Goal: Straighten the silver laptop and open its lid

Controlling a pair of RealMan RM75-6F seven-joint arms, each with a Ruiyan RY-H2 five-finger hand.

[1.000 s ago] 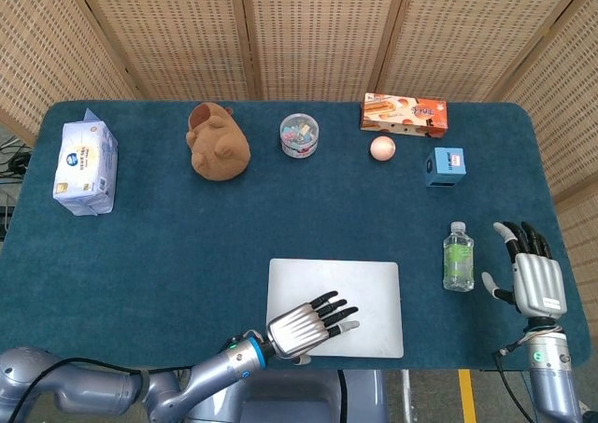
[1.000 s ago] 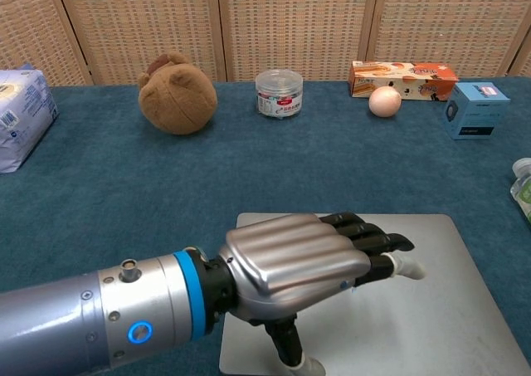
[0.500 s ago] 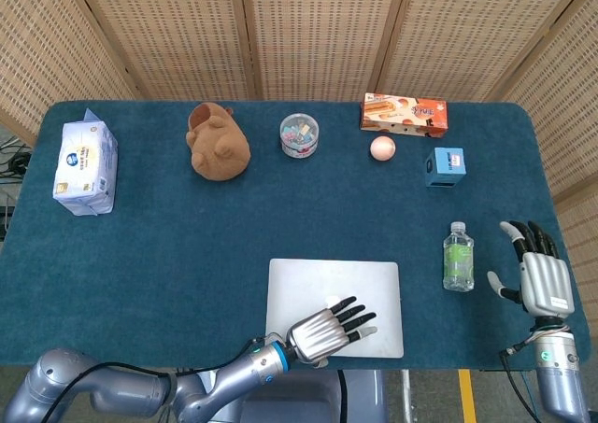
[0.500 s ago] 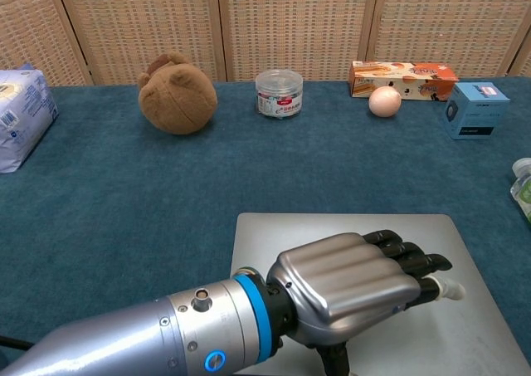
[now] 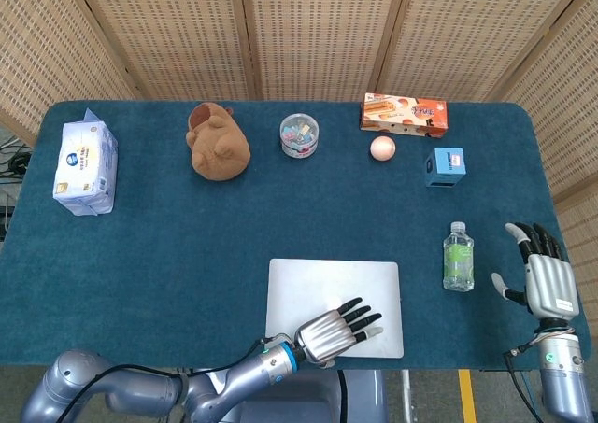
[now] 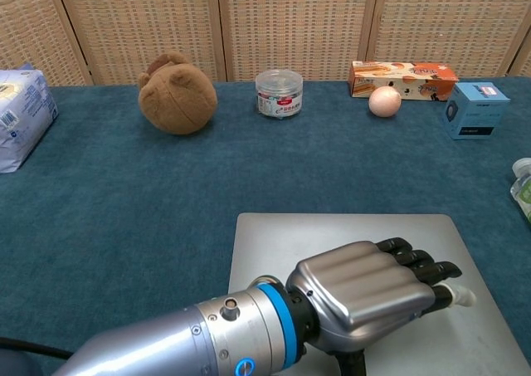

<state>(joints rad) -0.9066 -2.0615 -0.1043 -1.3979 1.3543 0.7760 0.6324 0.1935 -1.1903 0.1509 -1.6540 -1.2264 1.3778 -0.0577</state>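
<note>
The silver laptop (image 5: 327, 283) (image 6: 332, 235) lies closed and square to the table's near edge. My left hand (image 5: 338, 330) (image 6: 373, 286) is flat over the lid's near part, fingers stretched out toward the right, holding nothing. In the chest view the thumb hangs below the palm at the lid's front edge. My right hand (image 5: 539, 274) hovers open at the table's right edge, fingers pointing away from me, right of the bottle and apart from the laptop. It is out of the chest view.
A clear water bottle (image 5: 458, 256) stands just right of the laptop. Along the far side sit a tissue pack (image 5: 85, 167), brown plush (image 5: 219, 143), clip jar (image 5: 299, 134), snack box (image 5: 404, 114), egg (image 5: 382, 148) and blue box (image 5: 446, 166).
My left hand has slid nearer me and rightward along the lid toward its front edge. My right hand has drifted slightly nearer and right. The laptop has not moved.
</note>
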